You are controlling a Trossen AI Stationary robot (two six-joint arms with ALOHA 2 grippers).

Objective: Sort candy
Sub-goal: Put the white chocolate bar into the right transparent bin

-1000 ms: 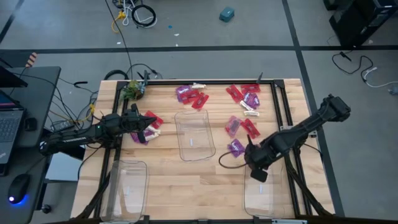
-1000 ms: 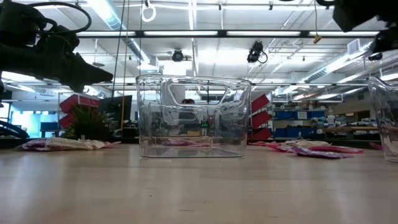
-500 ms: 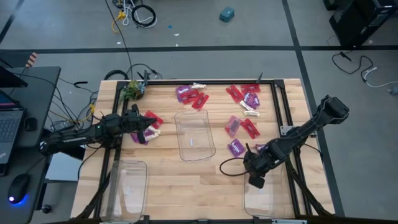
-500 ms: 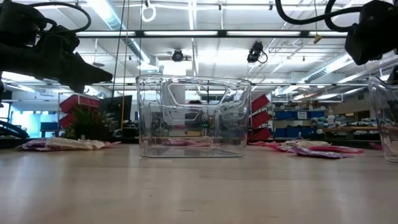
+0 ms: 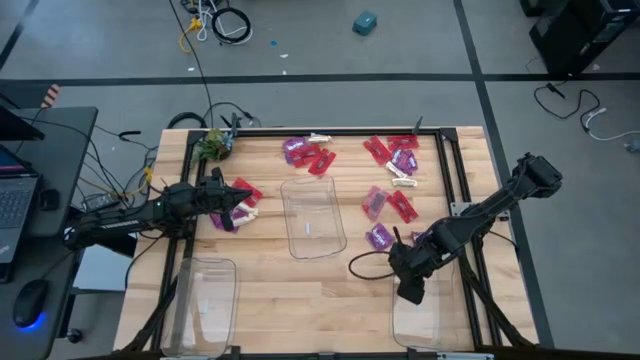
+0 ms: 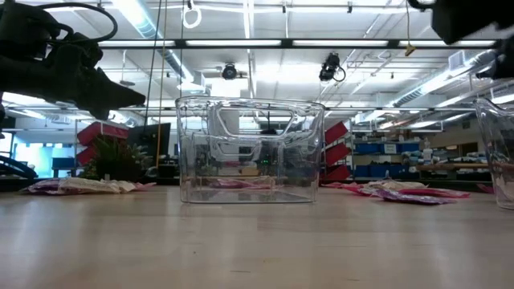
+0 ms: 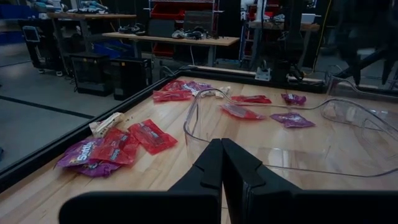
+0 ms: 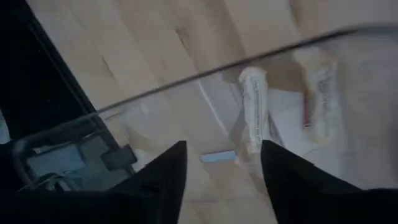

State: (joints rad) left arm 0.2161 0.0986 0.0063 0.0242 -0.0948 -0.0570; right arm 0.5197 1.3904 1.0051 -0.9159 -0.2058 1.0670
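Glossy candy [image 5: 318, 162], wooden table [image 5: 300, 285].

Just beyond the right gripper [image 8: 221, 163], a whitish-cream candy [image 8: 253, 109] lies blurred behind the bin wall [image 8: 186, 81]; its wrapper print is unreadable. The bin's far end is cut off.

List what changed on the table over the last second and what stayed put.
The right gripper slid from beside the purple packet toward the near edge, ending over the right bin with jaws open above a whitish-cream piece in it. The left gripper, jaws shut, held by its candy pile. The center bin and candies stayed.
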